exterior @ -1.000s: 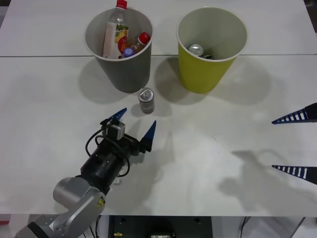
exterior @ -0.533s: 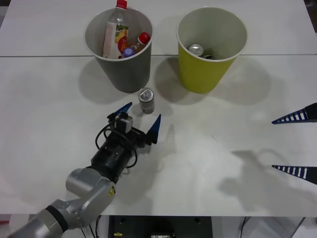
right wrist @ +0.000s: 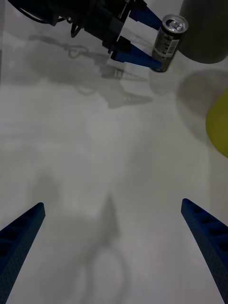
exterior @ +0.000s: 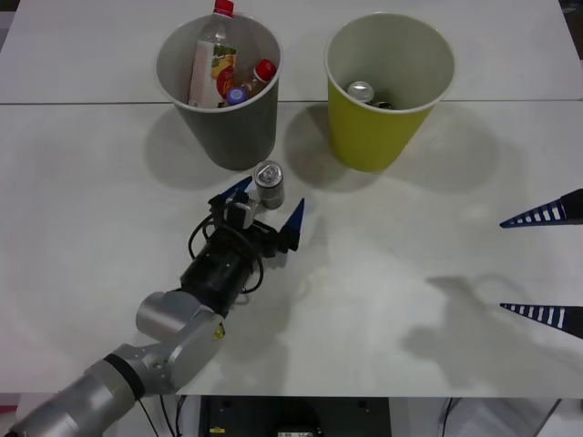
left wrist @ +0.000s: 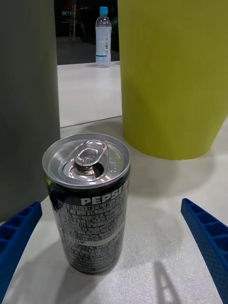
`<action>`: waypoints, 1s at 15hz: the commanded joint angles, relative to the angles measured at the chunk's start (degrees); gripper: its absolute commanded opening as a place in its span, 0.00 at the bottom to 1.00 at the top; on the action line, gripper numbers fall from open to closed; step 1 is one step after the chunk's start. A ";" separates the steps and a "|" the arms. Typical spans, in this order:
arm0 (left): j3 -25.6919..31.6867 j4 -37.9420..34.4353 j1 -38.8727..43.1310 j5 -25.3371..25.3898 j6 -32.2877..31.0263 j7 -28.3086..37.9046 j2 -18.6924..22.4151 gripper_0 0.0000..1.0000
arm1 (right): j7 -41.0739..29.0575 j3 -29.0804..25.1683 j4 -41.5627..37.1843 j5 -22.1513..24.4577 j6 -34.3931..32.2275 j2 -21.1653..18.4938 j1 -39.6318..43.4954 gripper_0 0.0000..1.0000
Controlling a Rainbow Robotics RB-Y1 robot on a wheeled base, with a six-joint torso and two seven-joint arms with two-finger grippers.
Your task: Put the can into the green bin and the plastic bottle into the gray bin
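Note:
The can (exterior: 269,184) stands upright on the white table just in front of the gray bin (exterior: 232,137); its silver pull-tab top and dark body show close up (left wrist: 88,209). My left gripper (exterior: 269,202) is open, with its blue fingertips reaching either side of the can's near face. The right wrist view shows the can (right wrist: 168,42) beside those fingers (right wrist: 137,56). Plastic bottles with red caps (exterior: 211,59) stand inside the gray bin. The green bin (exterior: 369,137) holds another can (exterior: 361,90). My right gripper (exterior: 547,264) hangs open at the right edge.
The two bins stand side by side at the back, with a gap between them (left wrist: 90,109) just behind the can. A table seam (exterior: 73,102) runs across behind the bins. A clear bottle (left wrist: 103,35) stands on a far table.
My left gripper has slid forward and right across the table until its open fingertips flank the can. The can, the bins and the right gripper have not moved.

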 commanded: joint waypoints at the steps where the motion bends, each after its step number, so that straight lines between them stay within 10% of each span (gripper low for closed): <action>1: 0.00 2.10 -2.01 0.08 -0.02 0.19 -0.49 1.00 | 0.00 0.00 0.00 0.00 0.00 0.00 0.00 1.00; 10: 0.00 5.17 -4.74 0.52 -0.20 0.37 -1.81 1.00 | 0.00 0.00 0.00 0.00 0.00 0.00 0.00 1.00; 11: 0.00 5.17 -4.74 0.52 -0.20 0.37 -1.81 0.45 | 0.00 0.00 0.00 0.00 0.00 0.00 0.00 1.00; 12: 0.00 5.17 -4.74 0.52 -0.20 0.37 -1.81 0.16 | 0.00 0.00 0.00 0.00 0.00 0.00 0.00 1.00; 13: 0.00 5.17 -4.83 0.52 -0.20 0.19 -1.81 0.00 | 0.00 0.00 0.00 0.00 0.00 0.00 0.00 1.00; 15: 0.00 5.17 -4.83 0.52 -0.20 0.10 -1.81 0.00 | 0.00 0.00 0.00 0.00 0.00 0.00 0.00 1.00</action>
